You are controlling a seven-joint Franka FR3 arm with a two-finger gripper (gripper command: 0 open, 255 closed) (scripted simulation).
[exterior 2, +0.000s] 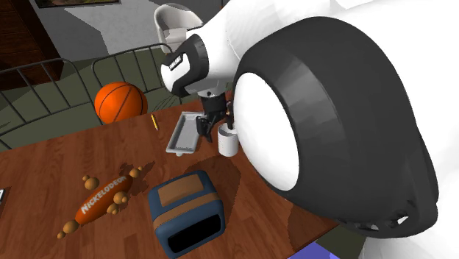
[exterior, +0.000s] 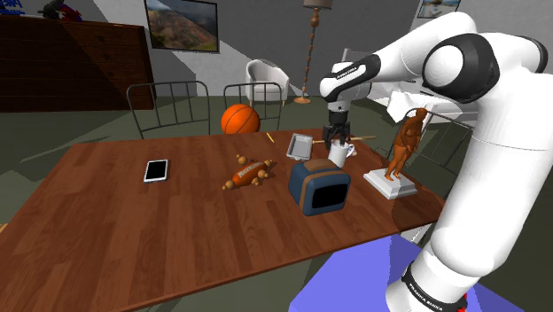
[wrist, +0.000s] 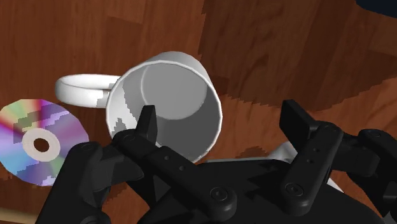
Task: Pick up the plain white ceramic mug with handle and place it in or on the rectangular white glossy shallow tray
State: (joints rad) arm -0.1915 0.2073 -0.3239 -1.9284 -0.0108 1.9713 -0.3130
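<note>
Directly over the upright white mug (wrist: pixel 167 102), just beside the tray (exterior 2: pixel 182 135), the gripper (wrist: pixel 221 121) hangs with fingers spread wide, clasping nothing.

Shoulder view: the left and near parts of the table (exterior: pixel 115 239) are mostly bare wood, with a flat phone (exterior: pixel 156 170) at left and a low toy (exterior: pixel 246 173) mid-table. The far right corner is crowded. A blue box (exterior: pixel 319 186) stands just near of the mug (exterior: pixel 338 154) and blocks the near side. A tall statue (exterior: pixel 399 159) stands right of the mug, with the arm above it. The tray (exterior: pixel 299 146) sits just left of the mug, a narrow strip of wood between them, air above it open. A pencil (exterior: pixel 269 137) lies farther left. A basketball (exterior: pixel 239 119) and chairs (exterior: pixel 168 102) stand beyond the far edge. Wrist view: a disc (wrist: pixel 38 140) lies flat by the mug's handle.
</note>
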